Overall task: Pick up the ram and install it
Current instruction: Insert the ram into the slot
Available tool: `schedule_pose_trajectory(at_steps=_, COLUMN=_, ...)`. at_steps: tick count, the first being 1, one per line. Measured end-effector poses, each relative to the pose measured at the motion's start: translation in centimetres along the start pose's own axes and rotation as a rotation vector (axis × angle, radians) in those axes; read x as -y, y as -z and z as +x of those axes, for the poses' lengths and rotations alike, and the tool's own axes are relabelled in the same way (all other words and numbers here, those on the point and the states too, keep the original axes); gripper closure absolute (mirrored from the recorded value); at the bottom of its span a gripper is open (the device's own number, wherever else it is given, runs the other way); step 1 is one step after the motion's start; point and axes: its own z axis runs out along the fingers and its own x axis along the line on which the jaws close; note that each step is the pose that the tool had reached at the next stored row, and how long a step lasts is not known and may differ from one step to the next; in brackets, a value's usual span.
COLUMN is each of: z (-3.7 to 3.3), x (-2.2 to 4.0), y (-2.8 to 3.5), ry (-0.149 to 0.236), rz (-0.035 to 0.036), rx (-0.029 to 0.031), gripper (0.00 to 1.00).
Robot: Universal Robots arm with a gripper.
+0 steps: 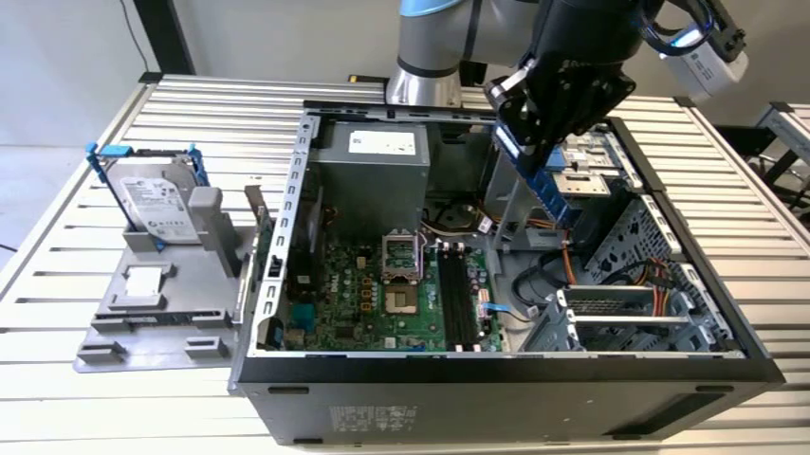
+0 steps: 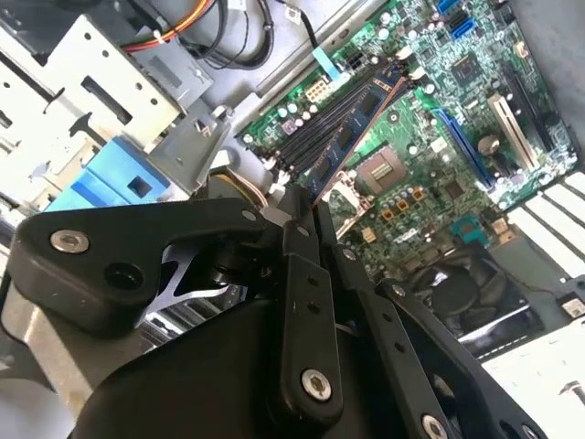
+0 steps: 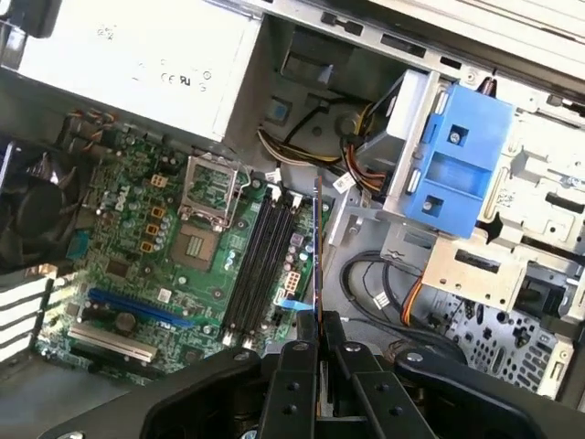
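Note:
The ram (image 1: 547, 188) is a slim dark stick held by one end, hanging slanted above the right-hand part of the open computer case (image 1: 506, 372) in the exterior view. My gripper (image 1: 525, 133) is shut on it. In the second wrist view the ram (image 2: 358, 133) sticks out from between the black fingers (image 2: 297, 265) over the green motherboard (image 2: 430, 119). The first wrist view shows the ram (image 3: 316, 247) edge-on, just beside the long black memory slots (image 3: 260, 261) and well above them. My gripper (image 3: 318, 331) clamps its near end.
A silver hard drive (image 1: 158, 201) in a blue bracket stands on a grey fixture at the exterior view's left, outside the case. Inside are the grey power supply (image 1: 374, 166), a blue drive cage (image 3: 457, 155), loose cables (image 3: 375, 283) and the processor socket (image 3: 196, 242).

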Motion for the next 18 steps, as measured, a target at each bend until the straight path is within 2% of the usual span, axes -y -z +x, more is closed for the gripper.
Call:
schedule_pose_trajectory(at_steps=11, z=0.04, x=0.15, y=-0.01, ry=-0.12, rz=0.0018, rx=0.0034, gripper=1.0)
schedule_pose_trajectory(at_steps=18, z=0.05, x=0.16, y=-0.06, ry=-0.125, rz=0.0019, rx=0.0036, gripper=1.0)
